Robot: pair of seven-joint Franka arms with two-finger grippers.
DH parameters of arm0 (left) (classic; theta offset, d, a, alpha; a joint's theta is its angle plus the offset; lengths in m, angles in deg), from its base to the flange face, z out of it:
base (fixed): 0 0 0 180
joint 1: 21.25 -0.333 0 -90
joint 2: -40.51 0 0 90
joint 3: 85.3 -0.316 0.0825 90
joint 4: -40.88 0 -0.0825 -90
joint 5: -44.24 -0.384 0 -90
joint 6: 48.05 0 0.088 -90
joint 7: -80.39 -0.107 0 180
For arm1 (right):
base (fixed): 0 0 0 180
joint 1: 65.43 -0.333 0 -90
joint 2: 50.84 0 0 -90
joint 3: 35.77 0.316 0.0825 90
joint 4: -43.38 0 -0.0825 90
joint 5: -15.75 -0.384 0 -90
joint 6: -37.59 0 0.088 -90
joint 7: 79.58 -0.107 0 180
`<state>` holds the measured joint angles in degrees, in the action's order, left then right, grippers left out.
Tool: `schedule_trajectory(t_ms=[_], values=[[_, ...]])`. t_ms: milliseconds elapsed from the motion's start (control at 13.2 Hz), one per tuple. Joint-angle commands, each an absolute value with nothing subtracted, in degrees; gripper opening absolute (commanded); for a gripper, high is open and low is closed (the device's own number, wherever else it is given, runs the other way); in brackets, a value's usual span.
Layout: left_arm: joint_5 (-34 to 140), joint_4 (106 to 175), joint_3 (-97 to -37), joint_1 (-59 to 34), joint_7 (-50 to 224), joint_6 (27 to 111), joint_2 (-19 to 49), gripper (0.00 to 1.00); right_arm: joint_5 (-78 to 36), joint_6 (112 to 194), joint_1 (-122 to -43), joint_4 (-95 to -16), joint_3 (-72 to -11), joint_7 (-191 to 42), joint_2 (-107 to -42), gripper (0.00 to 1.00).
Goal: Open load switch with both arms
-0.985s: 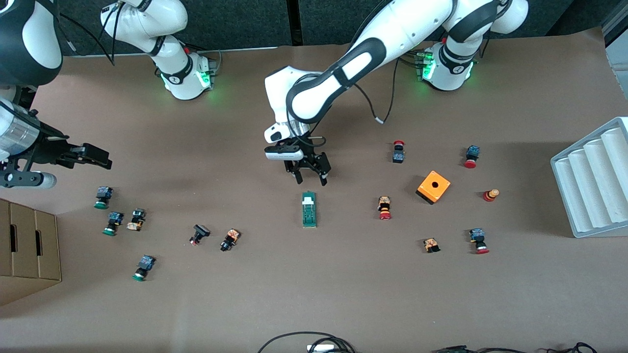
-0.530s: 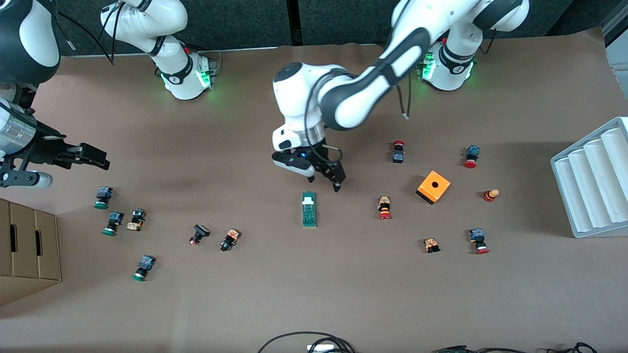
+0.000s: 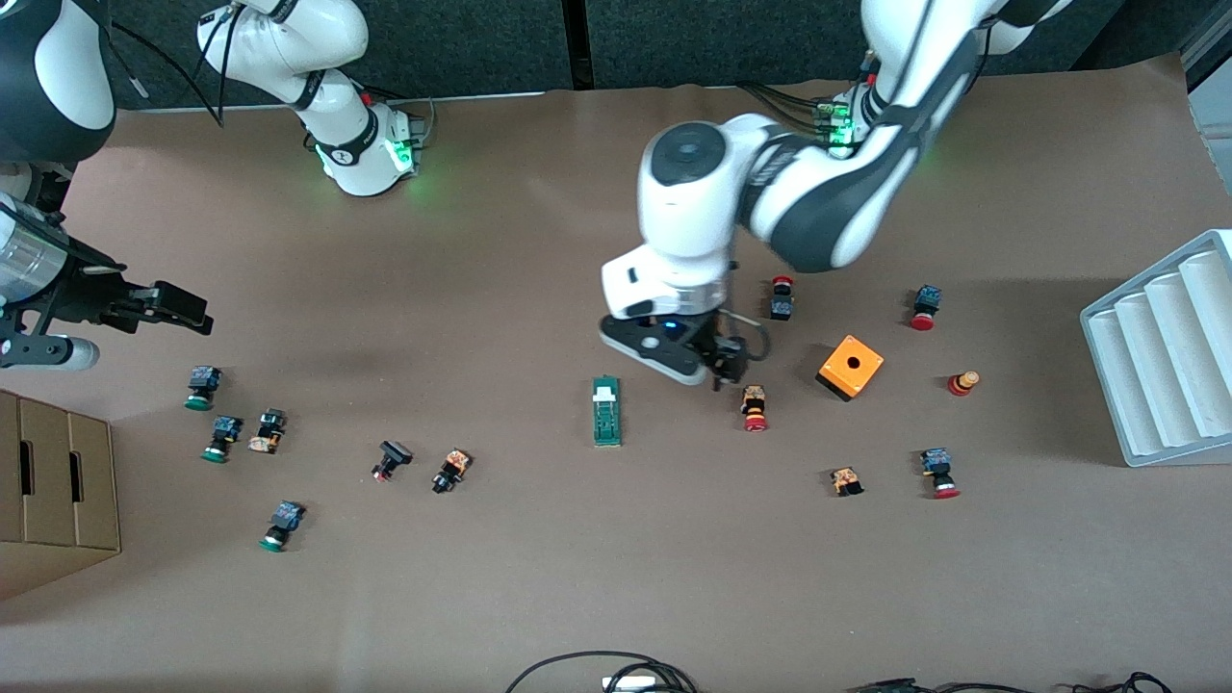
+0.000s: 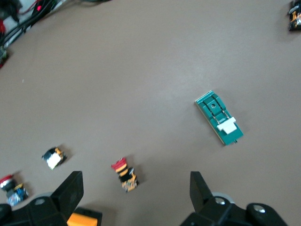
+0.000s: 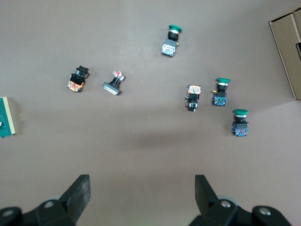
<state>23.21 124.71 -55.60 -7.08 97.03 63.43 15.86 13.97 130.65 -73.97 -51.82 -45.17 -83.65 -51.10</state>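
Observation:
The load switch (image 3: 606, 411) is a narrow dark-green block with a white piece at one end; it lies flat near the table's middle. It shows whole in the left wrist view (image 4: 219, 118), and only its end shows at the edge of the right wrist view (image 5: 5, 117). My left gripper (image 3: 720, 366) hangs open and empty over the table between the switch and the orange cube (image 3: 851, 367), with a red-capped push-button (image 4: 124, 174) under it (image 4: 136, 181). My right gripper (image 3: 197, 310) waits open and empty (image 5: 141, 181) at the right arm's end of the table.
Several small push-buttons lie scattered toward both ends, green-capped ones (image 3: 202, 387) near the right gripper and red-capped ones (image 3: 754, 407) around the orange cube. A cardboard box (image 3: 53, 491) stands at the right arm's end, a white ribbed rack (image 3: 1165, 346) at the left arm's end.
The left arm has swung toward its own end of the table, carrying its gripper from beside the load switch's white end to over the red-capped button. The right gripper has barely moved.

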Motion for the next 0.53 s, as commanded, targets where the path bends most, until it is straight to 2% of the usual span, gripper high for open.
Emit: schedule_trajectory(t_ms=[0,227,455], values=[[30.2,124.1,-55.2,-11.8,93.2,58.5,19.9,1.00,15.4,130.8,-74.0,-50.2,-45.3,-83.4,-52.1,1.00],[32.1,118.6,-55.2,-15.2,92.4,47.3,20.8,1.00,17.3,130.7,-74.5,-50.2,-45.1,-83.4,-52.1,1.00],[32.4,115.5,-55.2,-18.6,92.4,41.9,20.8,1.00,17.4,130.7,-74.3,-50.2,-45.1,-83.3,-52.2,1.00]])
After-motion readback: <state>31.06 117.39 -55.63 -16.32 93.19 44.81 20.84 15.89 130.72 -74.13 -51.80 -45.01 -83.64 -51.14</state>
